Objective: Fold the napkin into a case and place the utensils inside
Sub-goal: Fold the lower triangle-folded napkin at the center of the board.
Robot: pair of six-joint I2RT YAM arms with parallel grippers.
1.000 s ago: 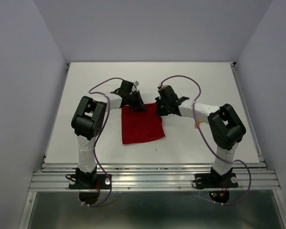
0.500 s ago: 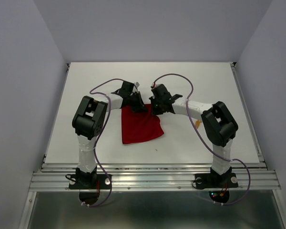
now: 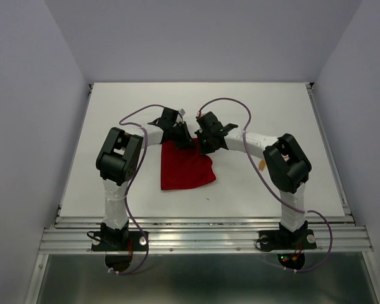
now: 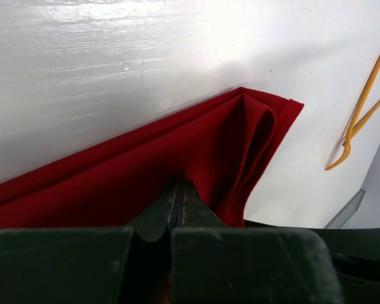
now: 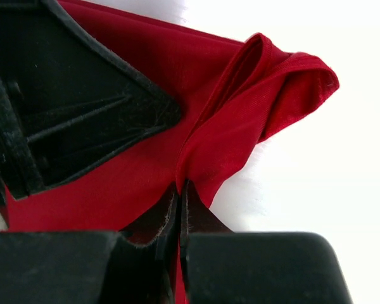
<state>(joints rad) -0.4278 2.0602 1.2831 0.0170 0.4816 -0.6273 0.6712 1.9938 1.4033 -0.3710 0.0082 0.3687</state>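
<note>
The red napkin (image 3: 185, 168) lies on the white table as a broad, roughly square folded piece; no narrow case is in view. My left gripper (image 3: 183, 142) is shut near its far edge, its tips (image 4: 179, 185) pinched in the cloth (image 4: 114, 177). My right gripper (image 3: 206, 146) is shut on the far right corner, which is lifted and bunched into a fold (image 5: 266, 95) above its tips (image 5: 180, 191). The two grippers are close together. The orange utensils (image 4: 360, 114) lie on the table to the right; from above only a bit of them (image 3: 261, 165) shows beside the right arm.
The white table (image 3: 145, 101) stretches beyond the napkin to grey walls at the back and sides. A metal rail (image 3: 202, 235) runs along the near edge at the arm bases. In the right wrist view the left gripper's black body (image 5: 82, 120) sits just left of the fold.
The right gripper has moved left toward the left gripper, pulling the napkin's far right corner along. The far edge has gathered and narrowed. The left gripper has stayed put.
</note>
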